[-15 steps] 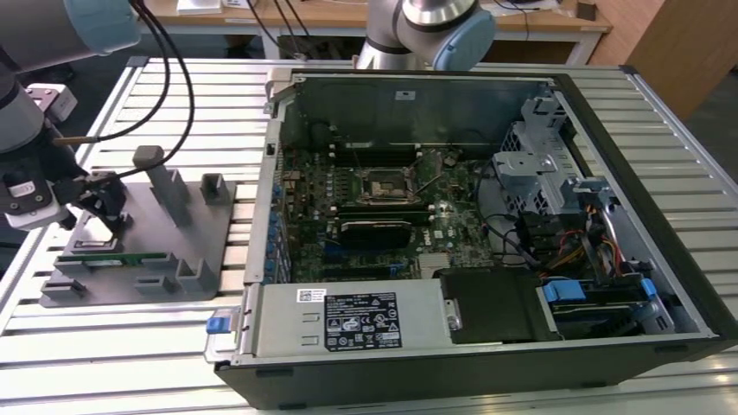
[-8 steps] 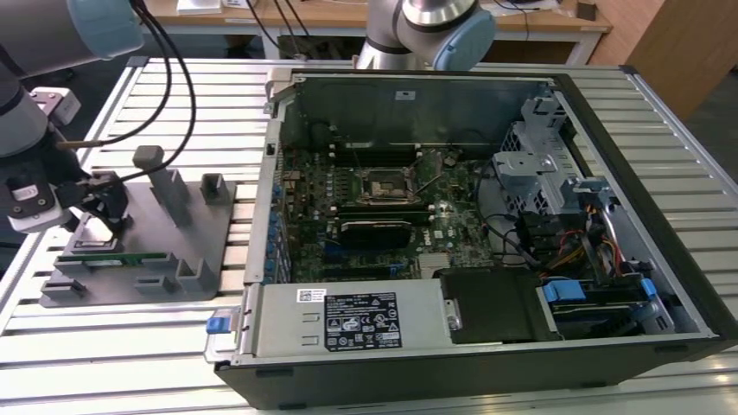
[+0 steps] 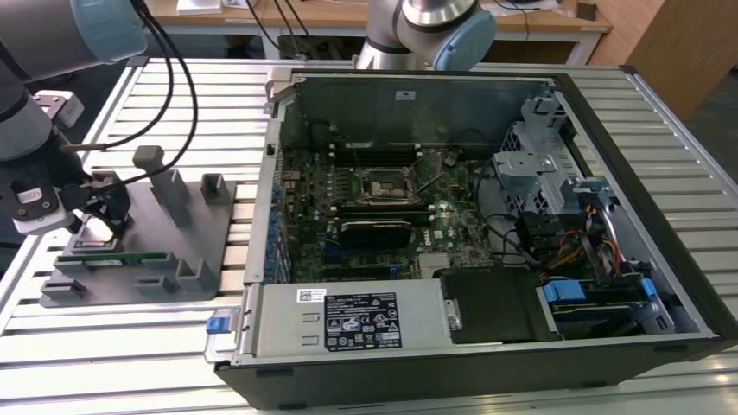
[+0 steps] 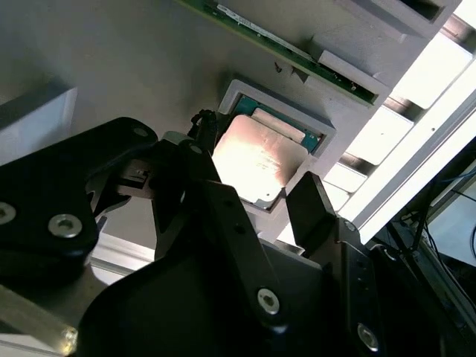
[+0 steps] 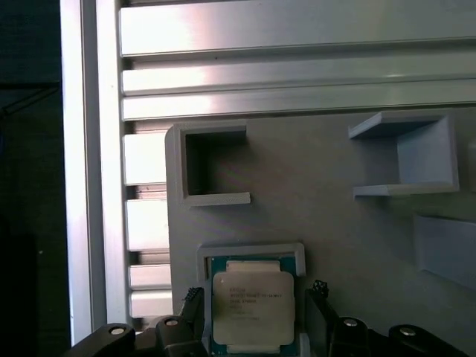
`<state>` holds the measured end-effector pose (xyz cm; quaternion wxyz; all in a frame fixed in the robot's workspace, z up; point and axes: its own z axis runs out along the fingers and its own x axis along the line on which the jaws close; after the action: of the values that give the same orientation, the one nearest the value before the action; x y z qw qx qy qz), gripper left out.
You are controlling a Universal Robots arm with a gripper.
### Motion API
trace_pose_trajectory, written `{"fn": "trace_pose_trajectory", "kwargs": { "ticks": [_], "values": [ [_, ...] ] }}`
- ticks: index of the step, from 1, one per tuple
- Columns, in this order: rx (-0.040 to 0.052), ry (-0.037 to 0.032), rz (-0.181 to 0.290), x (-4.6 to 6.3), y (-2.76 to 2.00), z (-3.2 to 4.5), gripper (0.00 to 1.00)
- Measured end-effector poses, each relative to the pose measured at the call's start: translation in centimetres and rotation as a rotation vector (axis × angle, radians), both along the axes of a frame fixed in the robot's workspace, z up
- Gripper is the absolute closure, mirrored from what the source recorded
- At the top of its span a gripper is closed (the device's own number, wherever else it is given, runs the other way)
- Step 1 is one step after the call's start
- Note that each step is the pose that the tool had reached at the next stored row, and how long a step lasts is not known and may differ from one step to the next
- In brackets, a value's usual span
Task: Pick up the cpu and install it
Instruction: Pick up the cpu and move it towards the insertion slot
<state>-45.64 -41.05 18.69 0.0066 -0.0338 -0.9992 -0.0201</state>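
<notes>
Gripper (image 4: 256, 172) of mine hangs low over the grey plastic tray (image 4: 111, 59), and its two black fingers (image 4: 309, 204) stand apart, one on each side of the cpu (image 4: 256, 152). I see a gap between each finger and the chip, so nothing is clamped and I am holding nothing.

The cpu (image 5: 253, 309) lies flat in a shallow square pocket (image 5: 249, 251) of the tray (image 5: 335, 163), with its silver top plate facing up and a green rim showing around it. In the first wrist view my fingertips (image 5: 195, 299) sit just outside the pocket's raised border, with the gripper (image 5: 256, 297) centred on the chip. Two box-shaped blocks (image 5: 216, 163) stand on the tray beyond the pocket. The pocket is close to the tray's edge, where the aluminium slats of the table (image 5: 297, 74) begin. A long green memory stick (image 4: 297, 52) is set on edge in a slot just beside the pocket.

In the exterior view my gripper (image 3: 98, 212) is down at the tray (image 3: 196, 251), which rests on the slatted table (image 3: 116, 346) at the exterior view's left of the open computer case (image 3: 680, 285). The memory stick (image 3: 110, 257) shows near the tray's front edge. Inside the case the motherboard (image 3: 450, 216) lies flat, and its cpu socket (image 3: 383, 183) is well apart from the chip and my fingers.
</notes>
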Motion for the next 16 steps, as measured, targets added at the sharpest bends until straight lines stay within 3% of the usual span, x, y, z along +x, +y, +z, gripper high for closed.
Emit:
{"fn": "trace_pose_trajectory", "kwargs": {
  "ticks": [4,5,16],
  "values": [
    [0.0000,0.0000,0.001,0.00,0.00,-0.11,0.37],
    [-0.0001,0.0001,0.001,0.00,0.00,-0.11,0.44],
    [0.0000,-0.0004,0.002,0.01,0.00,0.04,0.47]
  ]
}}
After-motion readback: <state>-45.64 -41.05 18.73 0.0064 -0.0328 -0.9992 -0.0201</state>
